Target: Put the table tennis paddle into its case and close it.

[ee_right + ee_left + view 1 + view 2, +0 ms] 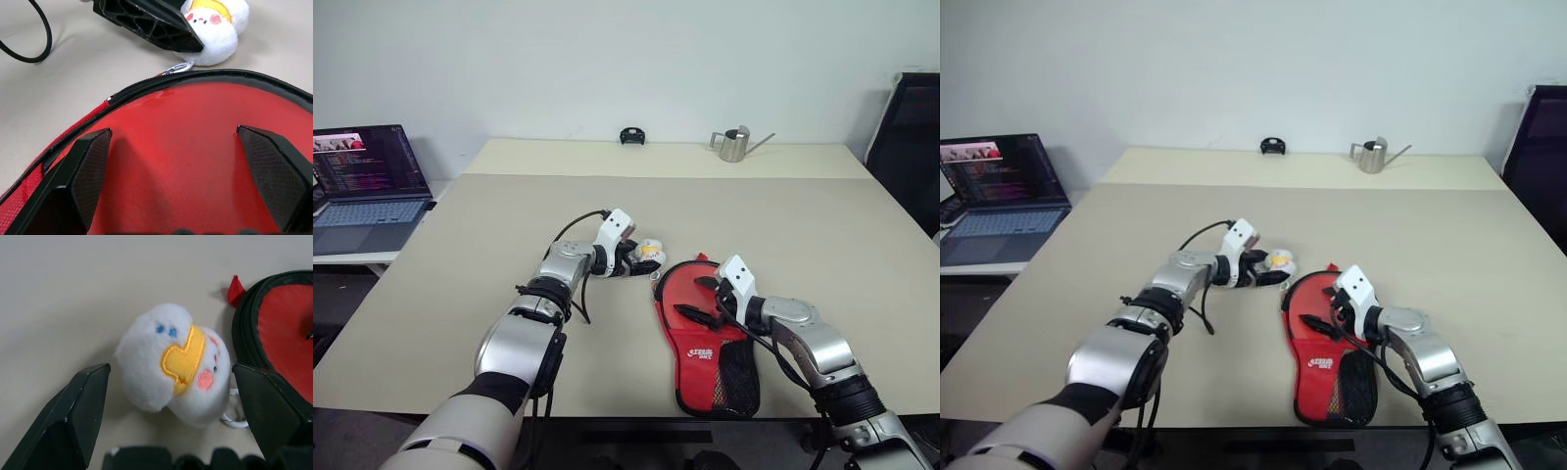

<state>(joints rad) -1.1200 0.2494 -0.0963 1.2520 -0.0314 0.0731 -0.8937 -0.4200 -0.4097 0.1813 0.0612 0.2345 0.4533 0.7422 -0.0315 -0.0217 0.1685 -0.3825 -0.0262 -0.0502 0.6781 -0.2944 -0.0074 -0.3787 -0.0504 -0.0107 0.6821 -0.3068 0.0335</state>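
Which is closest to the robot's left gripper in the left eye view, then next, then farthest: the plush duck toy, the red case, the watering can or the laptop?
1. Plush duck toy, between the open left gripper fingers.
2. Red case, just right.
3. Watering can and laptop: both far, the laptop farthest.

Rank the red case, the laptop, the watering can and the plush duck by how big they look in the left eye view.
1. Laptop and case look about alike.
2. Watering can and plush duck, also alike; the can sits farther away, so it is unsure.

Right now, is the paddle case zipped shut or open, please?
Shut: the case zipper runs closed along its black edging, showing glossy red outside.
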